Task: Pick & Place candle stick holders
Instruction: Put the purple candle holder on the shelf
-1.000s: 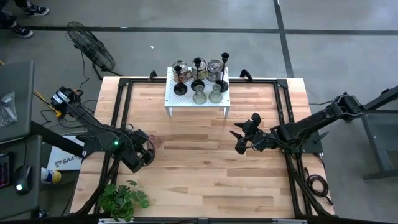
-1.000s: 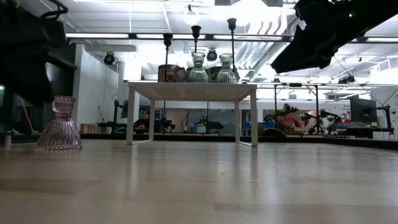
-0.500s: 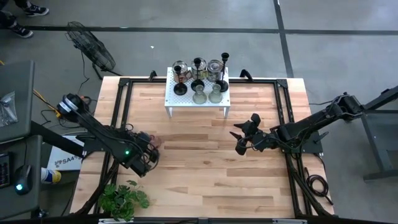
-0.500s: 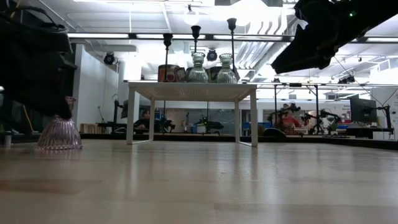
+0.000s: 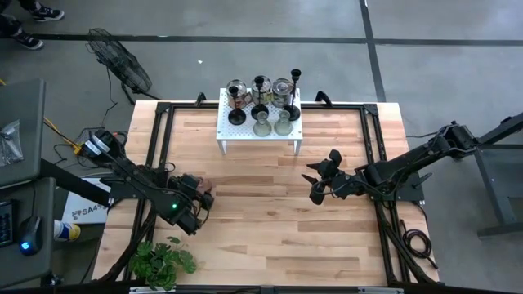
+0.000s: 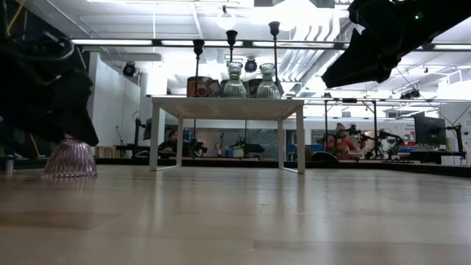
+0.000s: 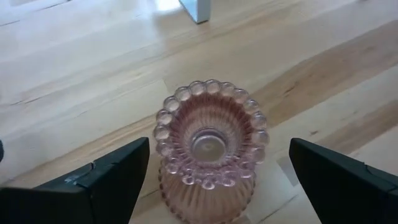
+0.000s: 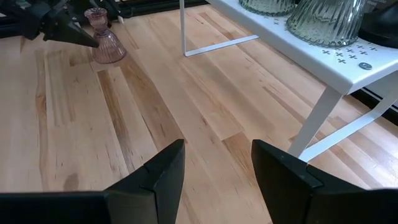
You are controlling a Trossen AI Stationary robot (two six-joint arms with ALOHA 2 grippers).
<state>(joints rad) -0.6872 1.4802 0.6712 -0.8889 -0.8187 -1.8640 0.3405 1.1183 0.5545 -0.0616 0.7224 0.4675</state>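
Pink ribbed glass candle holder with a beaded rim [image 7: 209, 149] stands alone on the light wooden table [image 5: 270, 229], near its left side, and the left hand [image 7: 211, 180] straddles it with both fingers spread wide and not touching it. The other candle stick holders [image 5: 263, 104], slim black stems, clear and greenish glass, are grouped on the white perforated metal stand [image 5: 259, 131] at the far edge. By my judgement only this one piece is in play; the right hand [image 8: 214, 168] waits open above mid-table, holding nothing.
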